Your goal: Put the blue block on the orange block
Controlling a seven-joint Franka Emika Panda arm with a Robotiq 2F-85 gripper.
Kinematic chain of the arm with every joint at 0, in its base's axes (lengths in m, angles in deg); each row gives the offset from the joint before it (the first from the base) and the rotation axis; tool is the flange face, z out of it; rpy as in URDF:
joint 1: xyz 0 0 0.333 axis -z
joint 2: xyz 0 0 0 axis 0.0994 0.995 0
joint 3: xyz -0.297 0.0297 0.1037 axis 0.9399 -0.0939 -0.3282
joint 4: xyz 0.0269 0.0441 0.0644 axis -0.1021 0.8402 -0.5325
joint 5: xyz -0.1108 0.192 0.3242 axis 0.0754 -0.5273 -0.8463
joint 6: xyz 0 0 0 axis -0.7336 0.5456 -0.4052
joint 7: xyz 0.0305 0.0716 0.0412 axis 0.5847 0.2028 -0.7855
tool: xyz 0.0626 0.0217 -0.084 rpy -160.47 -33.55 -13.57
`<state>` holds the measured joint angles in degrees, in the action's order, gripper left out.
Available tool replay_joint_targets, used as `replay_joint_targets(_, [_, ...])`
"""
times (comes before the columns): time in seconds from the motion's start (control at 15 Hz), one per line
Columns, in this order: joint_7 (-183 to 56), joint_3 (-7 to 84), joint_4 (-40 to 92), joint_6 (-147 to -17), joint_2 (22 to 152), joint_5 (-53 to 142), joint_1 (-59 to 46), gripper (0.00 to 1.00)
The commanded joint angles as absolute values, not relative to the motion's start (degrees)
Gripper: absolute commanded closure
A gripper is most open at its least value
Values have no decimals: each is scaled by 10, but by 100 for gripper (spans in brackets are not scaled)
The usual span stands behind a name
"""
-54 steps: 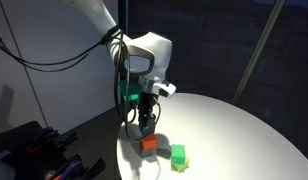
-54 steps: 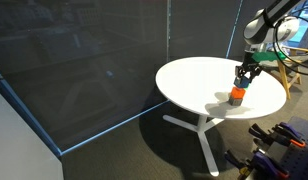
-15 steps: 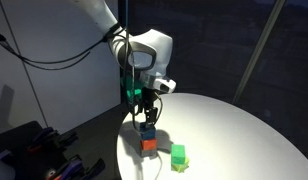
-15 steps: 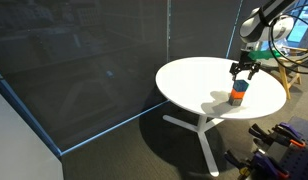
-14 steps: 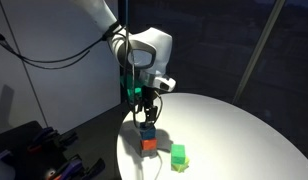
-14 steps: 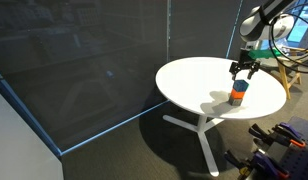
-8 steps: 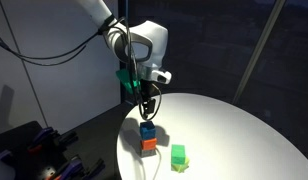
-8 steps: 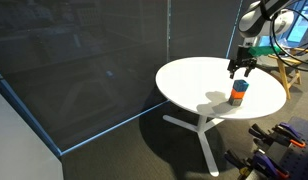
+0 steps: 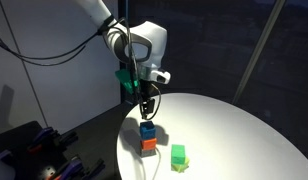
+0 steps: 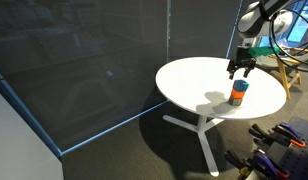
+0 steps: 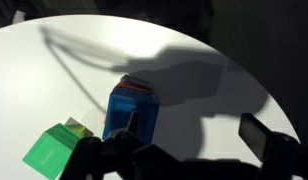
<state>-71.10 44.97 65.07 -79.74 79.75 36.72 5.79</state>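
The blue block [image 9: 147,129] sits stacked on the orange block [image 9: 148,144] near the edge of the round white table [image 9: 229,135]. The same stack shows in the exterior view from farther off, blue block [image 10: 239,86] over orange block [image 10: 238,99]. My gripper [image 9: 146,106] hangs just above the stack, open and holding nothing; it is also seen as the gripper [image 10: 242,68]. From the wrist, the blue block [image 11: 129,108] lies below the gripper [image 11: 194,130], partly behind one of the fingers [image 11: 130,125], with a sliver of the orange block [image 11: 137,85] at its far edge.
A bright green block [image 9: 178,155] rests on a yellow-green block beside the stack, also seen as the green block [image 11: 52,150]. The table edge [image 9: 124,150] runs close to the stack. Dark curtains surround the scene, and a cluttered stand [image 9: 39,150] sits beyond the table.
The gripper has let go of the blue block, which stays on the orange block, and it has lifted up and sideways away from the stack, its jaws still open.
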Motion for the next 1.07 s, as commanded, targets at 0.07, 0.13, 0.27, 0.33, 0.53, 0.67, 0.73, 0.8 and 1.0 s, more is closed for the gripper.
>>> replay_joint_targets(0.07, [-711, 449, 650, -796, 797, 368, 59, 0])
replay_joint_targets(0.13, [-713, 448, 650, -799, 799, 367, 59, 0])
replay_joint_targets(0.27, [-713, 449, 647, -804, 795, 364, 60, 0])
replay_joint_targets(0.33, [-715, 449, 647, -808, 792, 362, 61, 0])
replay_joint_targets(0.53, [-719, 449, 643, -815, 783, 359, 62, 0])
replay_joint_targets(0.67, [-720, 448, 639, -817, 777, 357, 62, 0])
replay_joint_targets(0.73, [-720, 448, 638, -818, 774, 357, 61, 0])
replay_joint_targets(0.8, [-720, 448, 638, -818, 771, 357, 61, 0])
replay_joint_targets(1.0, [-721, 448, 639, -815, 757, 358, 59, 0])
